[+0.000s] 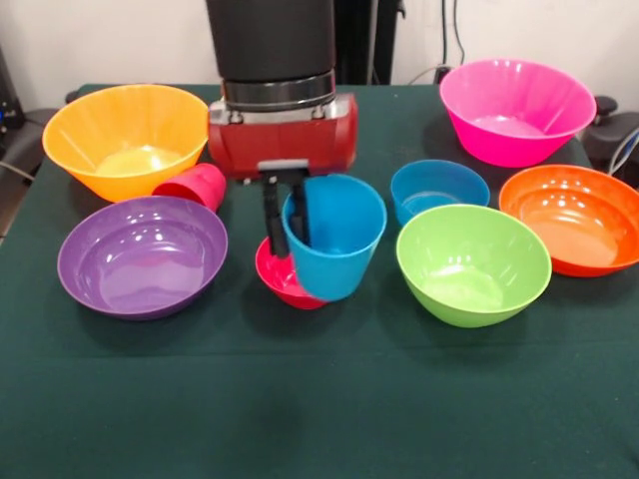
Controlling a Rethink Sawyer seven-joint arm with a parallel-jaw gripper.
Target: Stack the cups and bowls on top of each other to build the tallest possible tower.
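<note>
My gripper [287,239] is shut on the rim of the sky-blue cup [339,239], one finger inside and one outside. The cup is tilted and hangs just over the small red bowl [280,281]; I cannot tell whether they touch. The red cup [195,186] lies on its side between the yellow-orange bowl [125,135] and the purple bowl [142,254]. The small blue bowl [439,190] stands to the right of the held cup. One lime green bowl [473,262] sits in front of it. No joined tower shows.
The pink bowl [516,108] stands at the far right and the orange bowl [574,218] at the right edge. The table [319,399] is covered in dark green cloth, and its near half holds nothing.
</note>
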